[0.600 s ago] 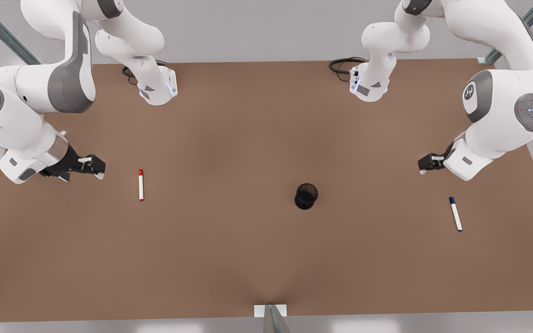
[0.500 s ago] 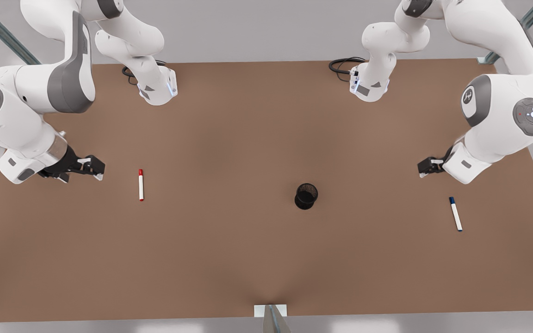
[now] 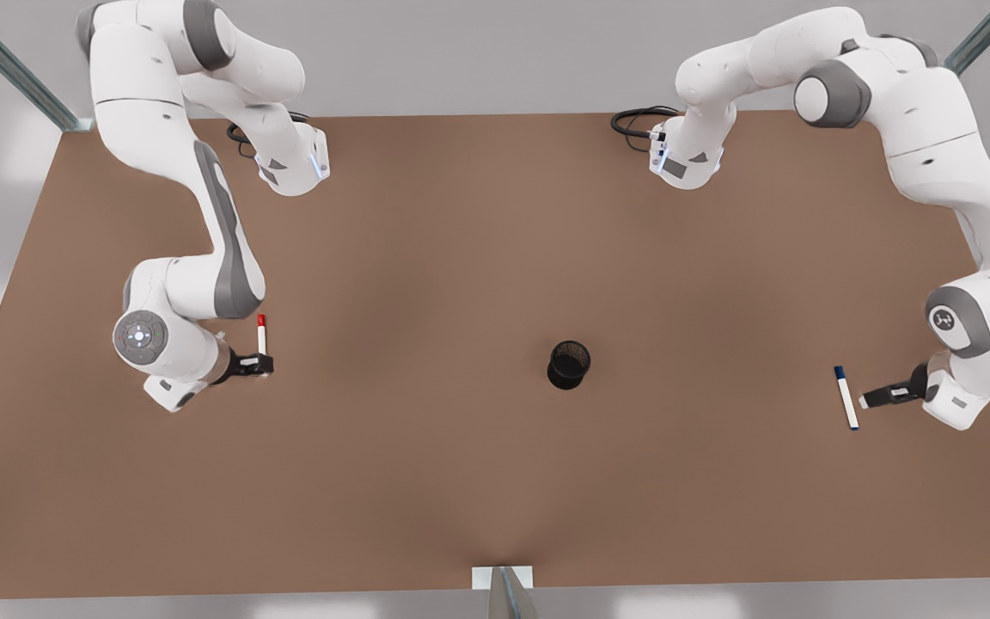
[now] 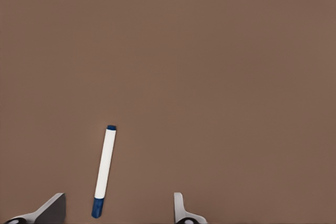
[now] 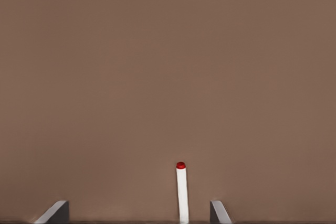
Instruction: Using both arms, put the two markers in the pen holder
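Reaching is the step in hand: neither marker is gripped yet, and next each arm must settle its fingers astride a barrel and pinch. At the front view's right, the left gripper [image 3: 869,400] stands spread just beside the blue-capped marker [image 3: 846,398], which lies flat between the fingers. At the left, the right gripper [image 3: 261,364], also spread, sits over the red-capped marker [image 3: 261,337]. Mid-table, right of centre, the pen holder [image 3: 569,364] stands upright, well apart from both.
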### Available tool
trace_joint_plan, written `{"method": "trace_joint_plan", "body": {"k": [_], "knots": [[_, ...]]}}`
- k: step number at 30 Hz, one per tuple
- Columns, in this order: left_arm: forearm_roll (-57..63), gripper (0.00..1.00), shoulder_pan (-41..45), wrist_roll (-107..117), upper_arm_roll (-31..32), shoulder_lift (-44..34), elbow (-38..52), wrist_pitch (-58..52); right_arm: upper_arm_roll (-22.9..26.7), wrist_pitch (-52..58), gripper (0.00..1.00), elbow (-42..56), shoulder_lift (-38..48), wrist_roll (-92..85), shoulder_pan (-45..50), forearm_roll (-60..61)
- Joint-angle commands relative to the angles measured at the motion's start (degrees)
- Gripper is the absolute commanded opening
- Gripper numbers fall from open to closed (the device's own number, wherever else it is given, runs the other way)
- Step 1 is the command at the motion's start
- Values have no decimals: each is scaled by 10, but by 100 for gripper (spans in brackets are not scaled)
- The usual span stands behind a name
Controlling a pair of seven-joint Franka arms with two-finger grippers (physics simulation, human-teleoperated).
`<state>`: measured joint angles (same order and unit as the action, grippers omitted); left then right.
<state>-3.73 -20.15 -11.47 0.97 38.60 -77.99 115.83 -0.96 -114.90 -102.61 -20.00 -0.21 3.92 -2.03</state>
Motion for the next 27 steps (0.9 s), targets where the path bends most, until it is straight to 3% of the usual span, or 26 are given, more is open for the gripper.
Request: {"method": "trace_joint_plan", "body": {"k": [1,7,12,16,22,27], "knots": [[-6,100,-7,-218,0,18,15,85,0,-156,100,-54,20,-1,-1,0],[-7,99,-15,-234,-1,57,12,113,1,-175,100,-99,17,-1,-6,-1],[-6,85,-16,-234,-2,63,-4,112,0,-258,100,-187,22,-7,-25,-1],[-6,75,-18,-223,-2,63,-18,112,1,-265,100,-195,13,-7,-26,-1],[-5,73,-24,-168,-3,82,-25,127,1,-269,93,-206,-8,-8,-36,-1],[-4,68,-22,-139,-5,101,-25,145,1,-339,92,-259,-14,-19,-51,-1]]}}
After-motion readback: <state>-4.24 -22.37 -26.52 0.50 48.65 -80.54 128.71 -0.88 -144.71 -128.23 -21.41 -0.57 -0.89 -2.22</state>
